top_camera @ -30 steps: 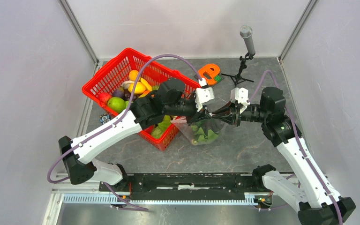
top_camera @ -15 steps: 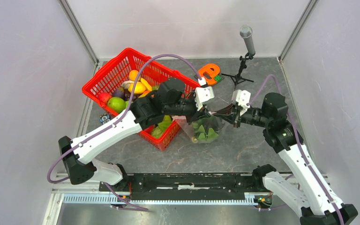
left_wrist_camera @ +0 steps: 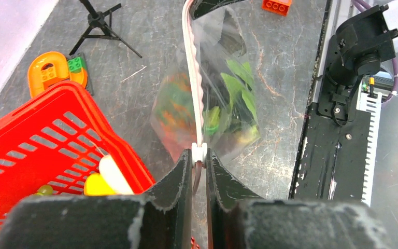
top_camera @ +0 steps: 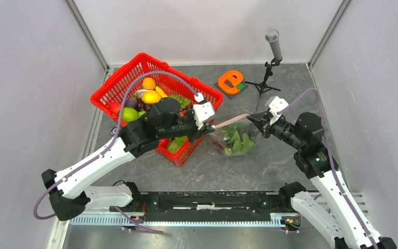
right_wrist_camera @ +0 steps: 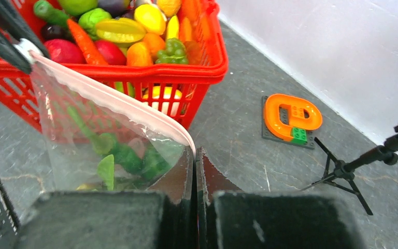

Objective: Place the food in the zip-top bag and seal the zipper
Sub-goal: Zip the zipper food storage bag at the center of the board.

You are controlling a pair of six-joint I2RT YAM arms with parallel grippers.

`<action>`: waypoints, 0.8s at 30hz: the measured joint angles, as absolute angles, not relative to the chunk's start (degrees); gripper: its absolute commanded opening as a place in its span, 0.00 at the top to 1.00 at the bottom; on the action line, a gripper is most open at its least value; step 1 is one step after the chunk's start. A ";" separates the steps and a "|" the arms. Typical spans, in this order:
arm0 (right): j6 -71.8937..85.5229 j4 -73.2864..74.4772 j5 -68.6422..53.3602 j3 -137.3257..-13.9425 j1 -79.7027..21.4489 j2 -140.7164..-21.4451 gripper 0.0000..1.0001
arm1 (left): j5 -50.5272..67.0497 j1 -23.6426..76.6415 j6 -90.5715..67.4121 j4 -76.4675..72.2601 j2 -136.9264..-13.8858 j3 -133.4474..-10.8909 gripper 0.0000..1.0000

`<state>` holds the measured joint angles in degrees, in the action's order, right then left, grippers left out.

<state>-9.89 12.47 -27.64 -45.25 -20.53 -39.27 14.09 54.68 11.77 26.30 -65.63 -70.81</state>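
Left gripper is clenched on the near-basket end of the zipper; in the left wrist view its jaws pinch a small white tab at the end of the strip. Right gripper is clamped on the opposite end, jaws pressed together with the strip running straight into them. The zipper is stretched in a line between the two grippers, pale pink, and I can't tell whether it is sealed along its whole length. The zip-top bag hangs below it, just right of the red basket and over the counter; whether its bottom touches the counter is unclear. Food sits inside the bag: green leafy and long green pieces, plus something orange-red seen through the plastic. The basket holds more toy produce. An orange block and a mic stand stand at the far side, well apart from the bag.
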 measured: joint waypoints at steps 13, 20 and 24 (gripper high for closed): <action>-6.70 8.82 -21.65 -43.66 -20.71 -38.04 1.00 | 10.46 54.33 10.92 24.71 -63.70 -69.63 0.74; -6.20 7.53 -11.35 -43.05 -20.08 -37.45 1.00 | 7.42 53.93 9.82 24.29 -63.70 -69.60 0.58; -5.96 7.14 -5.45 -42.70 -19.97 -36.16 1.00 | 5.72 53.43 8.88 23.83 -63.05 -68.69 0.48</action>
